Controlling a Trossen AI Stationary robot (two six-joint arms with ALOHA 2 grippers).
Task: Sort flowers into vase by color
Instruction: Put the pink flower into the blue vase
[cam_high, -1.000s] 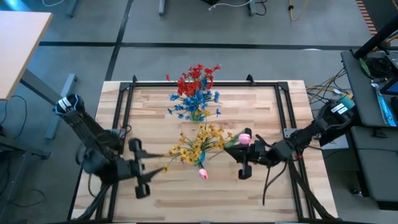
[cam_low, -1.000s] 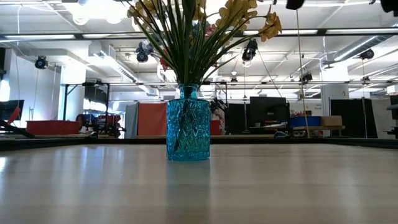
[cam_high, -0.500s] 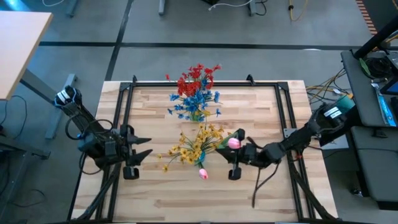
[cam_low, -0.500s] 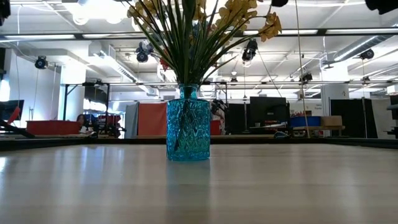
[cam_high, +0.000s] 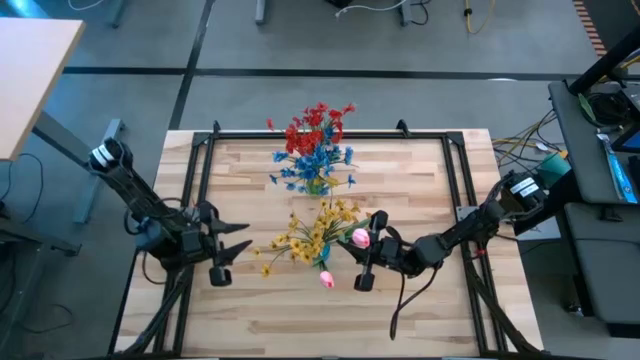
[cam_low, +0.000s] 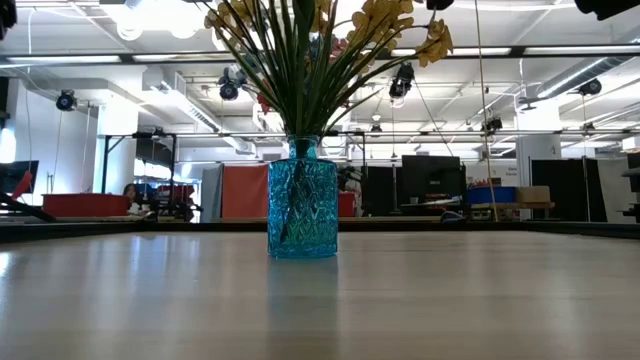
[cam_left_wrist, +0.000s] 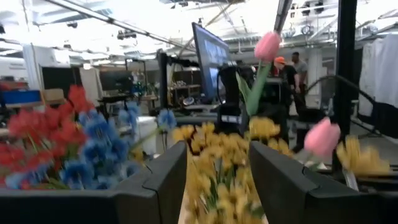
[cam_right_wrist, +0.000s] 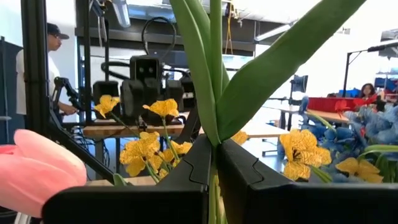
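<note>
A teal glass vase (cam_low: 302, 195) stands on the table with the yellow sprays' stems in it (cam_high: 315, 235). A pink tulip bud (cam_high: 326, 279) leans out of it toward the near edge. Red (cam_high: 318, 122) and blue (cam_high: 315, 162) sprays stand together farther back. My right gripper (cam_high: 360, 250) is just right of the yellow sprays, shut on a second pink tulip (cam_high: 358, 237). My left gripper (cam_high: 238, 240) hovers left of the yellow sprays, open, with its fingers facing them (cam_left_wrist: 217, 149). My right gripper (cam_right_wrist: 214, 155) pinches the tulip's green stem (cam_right_wrist: 214, 186) between its two fingers, just below where the long leaves (cam_right_wrist: 205, 68) branch off. The fingers come level from the table's right. The stem stands upright, with the bud above the fingers. Its lower end is hidden.
A dark metal frame (cam_high: 330, 135) borders the wooden table top. Bare wood lies along the near edge (cam_high: 300, 320) and in the far corners. People (cam_right_wrist: 50, 62) stand in the room beyond the table.
My right gripper has carried the pink tulip toward the table's left, up to the yellow sprays, staying shut on it. My left gripper has drawn back from the near edge with its fingers still pointing at the yellow sprays.
</note>
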